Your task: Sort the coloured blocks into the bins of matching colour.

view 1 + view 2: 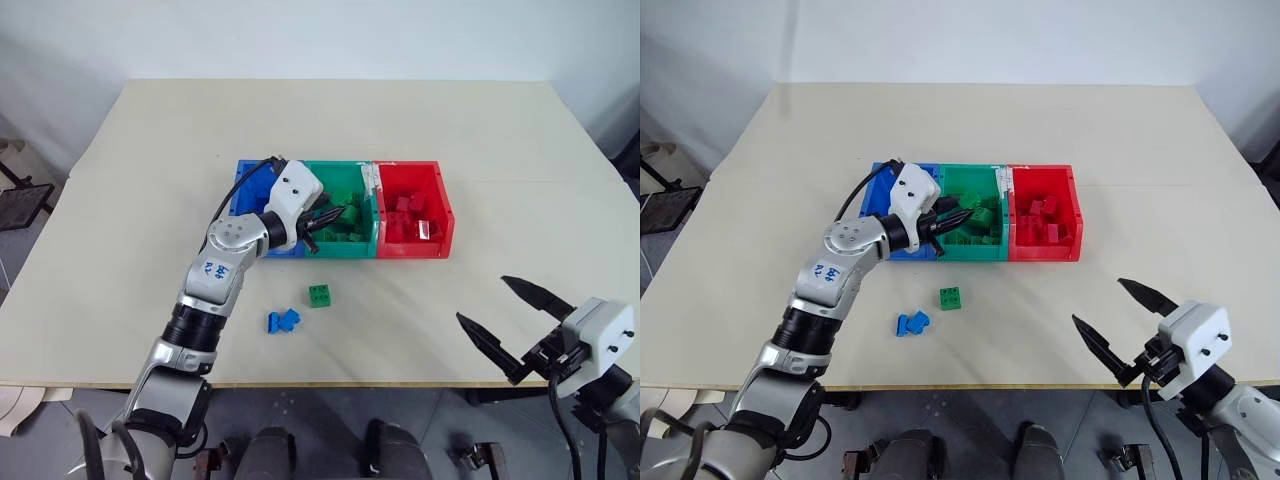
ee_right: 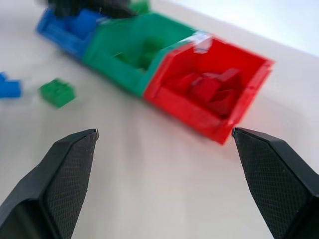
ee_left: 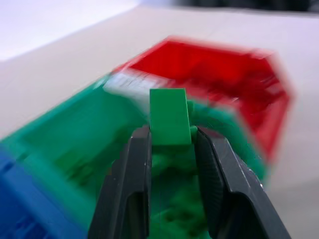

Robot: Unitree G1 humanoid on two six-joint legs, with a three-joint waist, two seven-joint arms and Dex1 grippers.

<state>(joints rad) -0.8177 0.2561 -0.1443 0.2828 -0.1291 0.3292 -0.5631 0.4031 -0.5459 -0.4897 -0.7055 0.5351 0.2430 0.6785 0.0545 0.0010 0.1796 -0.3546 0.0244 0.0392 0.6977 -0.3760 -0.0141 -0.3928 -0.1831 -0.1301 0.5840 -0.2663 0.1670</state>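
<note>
My left gripper (image 1: 328, 218) is shut on a small green block (image 3: 169, 117) and hovers over the near left part of the green bin (image 1: 340, 168), which holds several green blocks. The blue bin (image 1: 246, 172) is joined on its left and the red bin (image 1: 415, 246), with red blocks inside, on its right. Three loose blocks lie on the table in front of the bins: a green one (image 1: 320, 295) and two blue ones (image 1: 282, 321). My right gripper (image 1: 481, 298) stands open and holds nothing, near the table's front right edge.
The bins sit mid-table on a pale wooden table (image 1: 500, 130) with bare room behind and to both sides. A white tape strip (image 1: 372, 180) marks the green/red edge. The table's front edge (image 1: 380, 381) runs just past the right gripper.
</note>
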